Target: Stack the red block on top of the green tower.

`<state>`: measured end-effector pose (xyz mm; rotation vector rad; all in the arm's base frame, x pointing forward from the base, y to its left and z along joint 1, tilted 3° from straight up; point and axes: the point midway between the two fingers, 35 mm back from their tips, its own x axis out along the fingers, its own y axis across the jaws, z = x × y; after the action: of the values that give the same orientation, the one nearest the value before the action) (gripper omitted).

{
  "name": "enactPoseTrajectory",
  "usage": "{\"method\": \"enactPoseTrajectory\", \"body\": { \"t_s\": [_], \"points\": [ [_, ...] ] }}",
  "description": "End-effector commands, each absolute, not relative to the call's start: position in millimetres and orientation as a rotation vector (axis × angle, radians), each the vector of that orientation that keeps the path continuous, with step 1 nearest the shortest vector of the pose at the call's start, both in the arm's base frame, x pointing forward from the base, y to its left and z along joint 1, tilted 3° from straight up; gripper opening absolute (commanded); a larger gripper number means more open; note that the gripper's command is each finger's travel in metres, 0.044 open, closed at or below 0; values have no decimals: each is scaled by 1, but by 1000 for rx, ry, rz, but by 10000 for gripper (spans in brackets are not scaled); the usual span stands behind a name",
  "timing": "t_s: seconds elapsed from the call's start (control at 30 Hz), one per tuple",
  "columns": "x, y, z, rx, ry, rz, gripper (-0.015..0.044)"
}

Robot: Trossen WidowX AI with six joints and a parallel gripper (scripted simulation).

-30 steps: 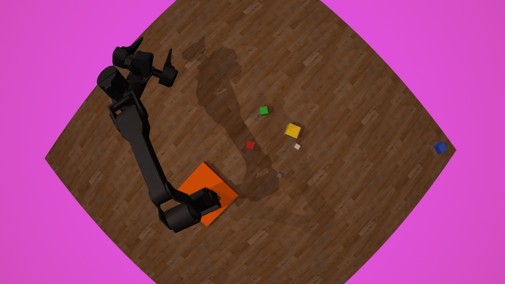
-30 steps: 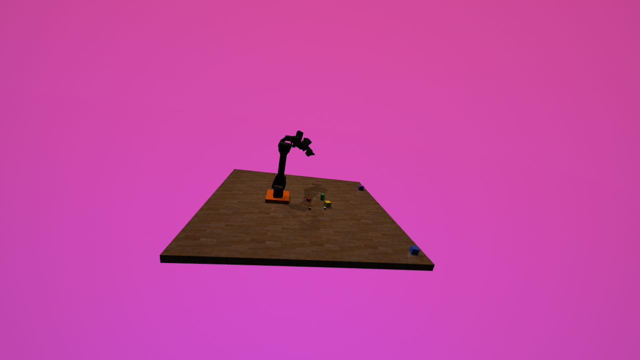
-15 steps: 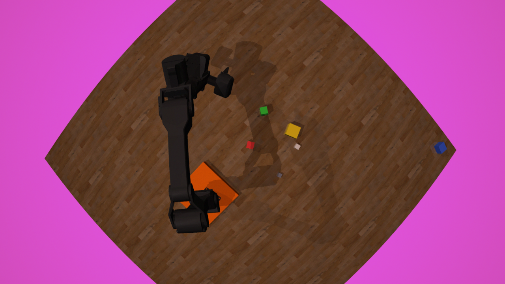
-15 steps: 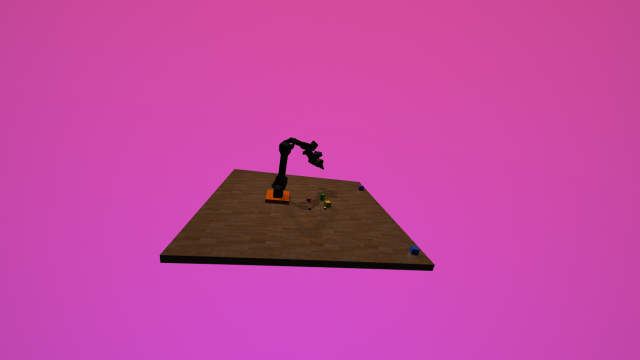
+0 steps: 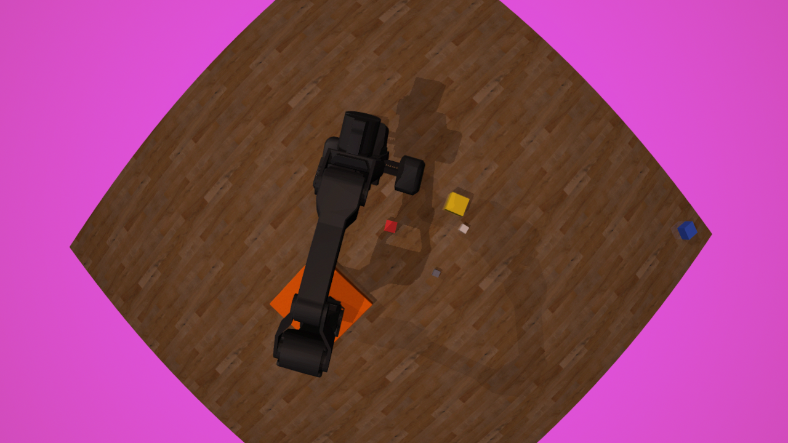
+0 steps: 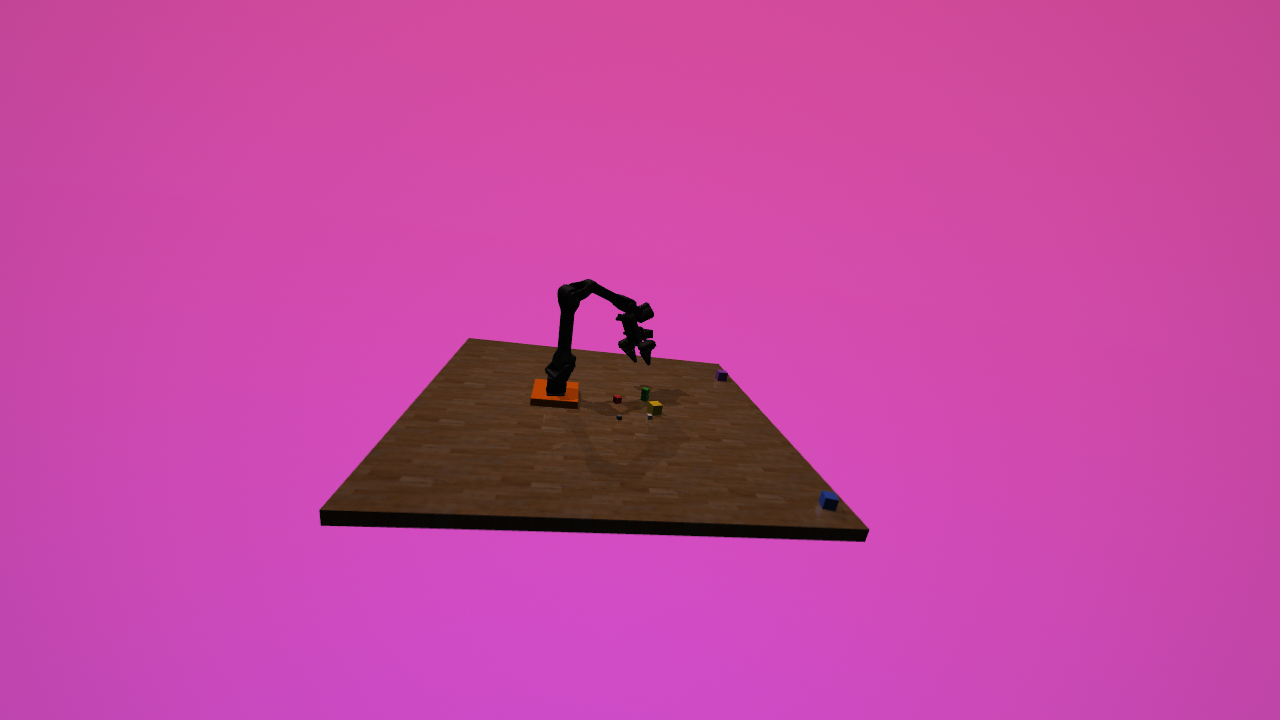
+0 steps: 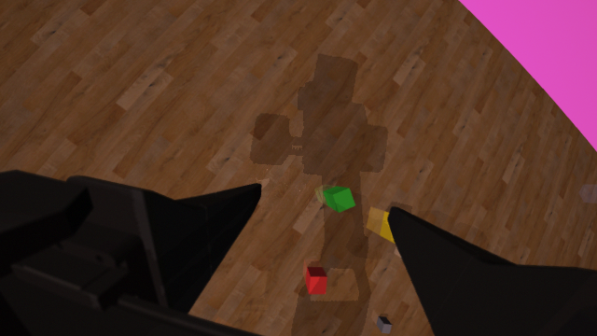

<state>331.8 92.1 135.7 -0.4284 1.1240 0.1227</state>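
The red block (image 5: 390, 226) (image 6: 617, 399) (image 7: 316, 282) sits on the wooden table. The green tower (image 6: 644, 394) (image 7: 340, 199) stands upright; in the top view it is hidden under the gripper's body. My gripper (image 6: 640, 361) (image 7: 323, 201) is open and empty, pointing down, well above the table. In the wrist view the green tower shows between the fingertips, and the red block lower in the picture. The fingertips are hidden in the top view.
A yellow block (image 5: 457, 203) (image 6: 655, 408) (image 7: 386, 229) and a small white block (image 5: 463, 228) (image 6: 649, 416) lie near the tower. A small grey block (image 5: 436, 272) (image 7: 384, 325) lies near the red one. Blue (image 5: 687, 230) (image 6: 828, 501) and purple (image 6: 721, 376) blocks sit near the table's edges.
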Motion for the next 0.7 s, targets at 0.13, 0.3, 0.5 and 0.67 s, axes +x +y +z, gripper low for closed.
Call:
{"method": "enactPoseTrajectory", "body": {
  "t_s": [0.13,0.3,0.5,0.67],
  "points": [
    [296,35,107,-431,1343,175,440],
    [260,8,91,-386,1481,234,440],
    [241,-2,85,-352,1542,268,440],
    [241,-2,85,-352,1542,268,440]
  ]
}}
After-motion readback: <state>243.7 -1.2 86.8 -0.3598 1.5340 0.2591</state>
